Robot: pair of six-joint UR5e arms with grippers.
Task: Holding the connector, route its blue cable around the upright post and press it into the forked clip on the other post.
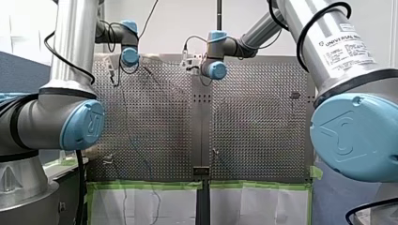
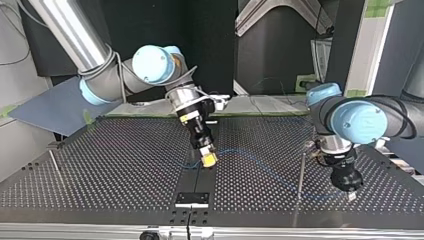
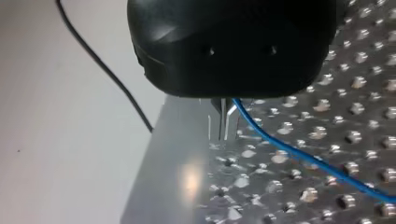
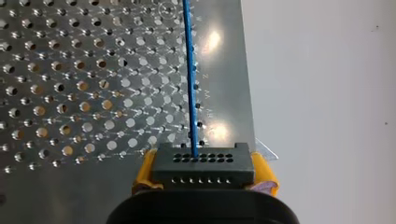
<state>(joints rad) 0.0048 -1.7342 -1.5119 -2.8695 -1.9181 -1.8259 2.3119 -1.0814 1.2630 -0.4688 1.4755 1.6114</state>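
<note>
My right gripper [image 2: 209,159], with yellow pads, is shut on the dark grey connector [image 4: 203,163], tilted down close over the table's middle seam. The blue cable [image 4: 190,79] leaves the connector's face and runs ahead over the perforated plate. In the top view the cable [image 2: 265,167] sags across the plate toward my left gripper [image 2: 351,192] at that view's right. A thin upright post [image 2: 301,172] stands just beside that gripper. In the left wrist view the metal fingers [image 3: 222,122] stand pressed together, and the cable [image 3: 299,154] emerges right at them. A second thin post [image 2: 56,167] stands at the top view's far left.
A black bracket [image 2: 192,199] sits on the table's seam near the edge closest to the top view's camera. Green tape [image 1: 150,185] lines the table's edge in the front view. A black wire [image 3: 102,65] hangs off the table just below the bracket.
</note>
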